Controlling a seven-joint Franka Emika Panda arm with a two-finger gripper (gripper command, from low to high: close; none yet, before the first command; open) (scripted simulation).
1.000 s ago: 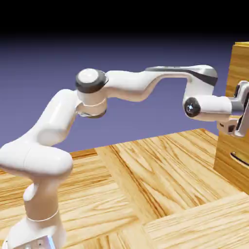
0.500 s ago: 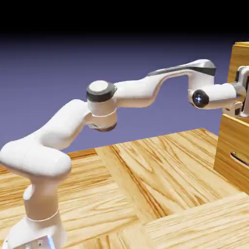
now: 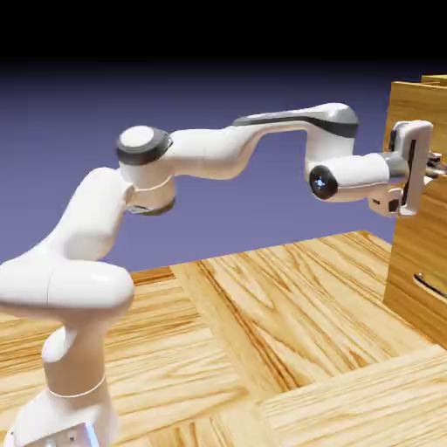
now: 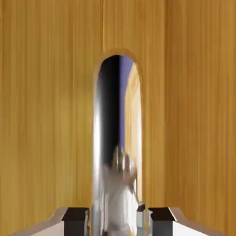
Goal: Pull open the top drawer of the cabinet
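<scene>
Gripping fingertips: closed narrow on the bar handle — one pad to each side, so a backward pull can draw on the bar.
Top drawer front: just beyond the fingertips, standing a little proud of the cabinet, so likely partly open.
Hand: before the drawer front, pointing at it, which suits a straight pull.
Lower handle: below the fingers, apart from them — no part in this pull.
Risk: a slanted pull could let the smooth bar slip.
</scene>
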